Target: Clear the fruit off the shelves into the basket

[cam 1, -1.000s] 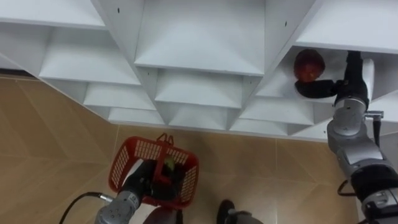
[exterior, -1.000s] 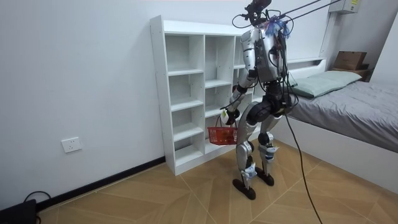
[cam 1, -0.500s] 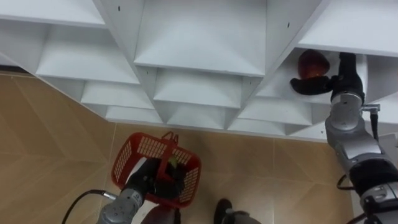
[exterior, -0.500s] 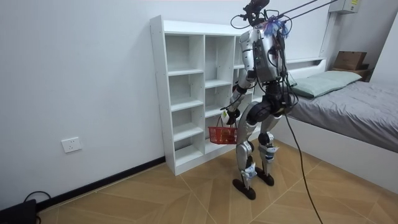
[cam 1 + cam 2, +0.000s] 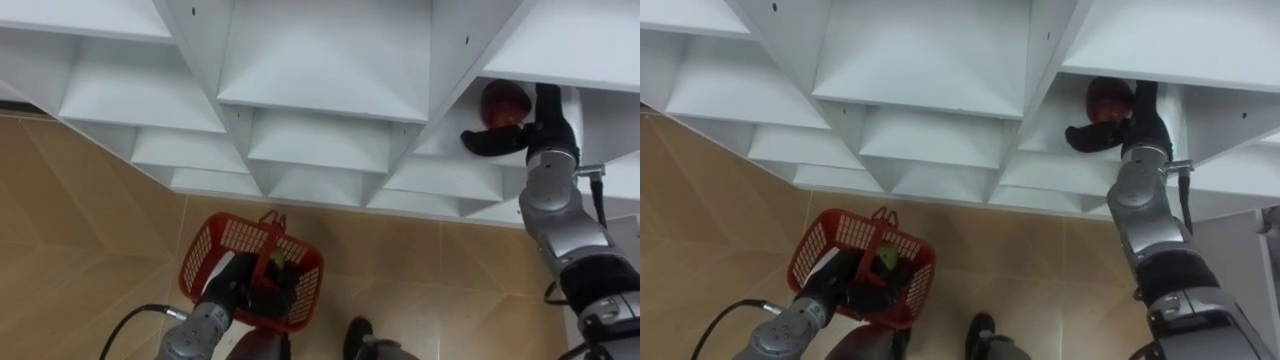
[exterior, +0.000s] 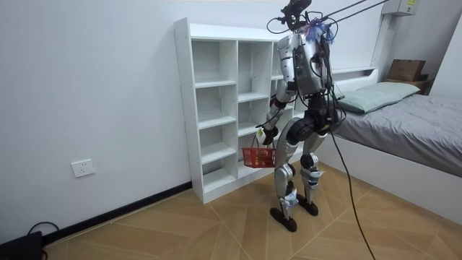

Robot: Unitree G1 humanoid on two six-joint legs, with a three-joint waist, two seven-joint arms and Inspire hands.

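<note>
Right hand (image 5: 547, 122): red fruit (image 5: 503, 100) just above its fingers (image 5: 485, 142), top cut off by shelf (image 5: 560, 45); grip cannot be told. Left hand (image 5: 238, 285) grasps basket (image 5: 215, 240).

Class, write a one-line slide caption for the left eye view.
Right hand at a red fruit in the white closet; left hand holds the red basket.

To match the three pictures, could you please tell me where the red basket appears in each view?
Left eye view: red basket, lower left, over the floor.
Right eye view: lower left, likewise.
Room view: centre, at the robot's side.
Shared landmark: white shelf unit.
</note>
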